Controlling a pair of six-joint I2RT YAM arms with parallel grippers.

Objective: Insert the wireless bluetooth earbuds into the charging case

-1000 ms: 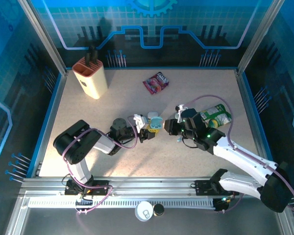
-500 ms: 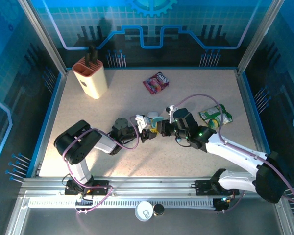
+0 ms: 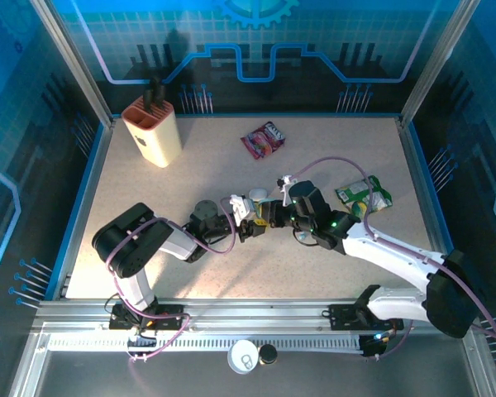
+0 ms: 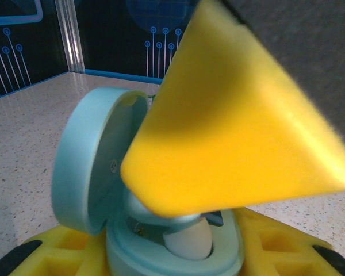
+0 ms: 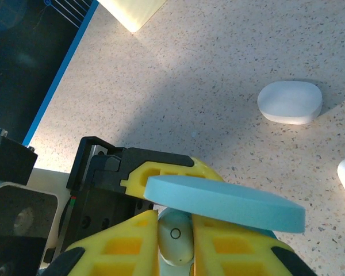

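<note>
1. Earbud (image 5: pixel 173 238), white, is pinched between the yellow fingers (image 5: pixel 233 250) of the right gripper (image 5: pixel 174 224), which is closed on it.
2. We see the left gripper (image 3: pixel 246 227) clamped on the pale blue charging case (image 4: pixel 173 261), a yellow finger on either side of its base.
3. Case lid (image 4: pixel 89 167) stands swung up and open.
4. Both grippers meet near the middle of the worktop (image 3: pixel 331 149), and the right one holds the earbud directly over the case's opening.
5. In the left wrist view the earbud's rounded white end sits low in the case well; we can't tell if it's fully seated.
6. White case (image 5: pixel 290 102), closed, lies on the worktop just beyond the held one.
7. Knife block (image 3: pixel 153 131) stands near the far left corner, a red snack packet (image 3: pixel 264 139) lies toward the far edge, and a green bag (image 3: pixel 362 195) lies toward the right edge.
</note>
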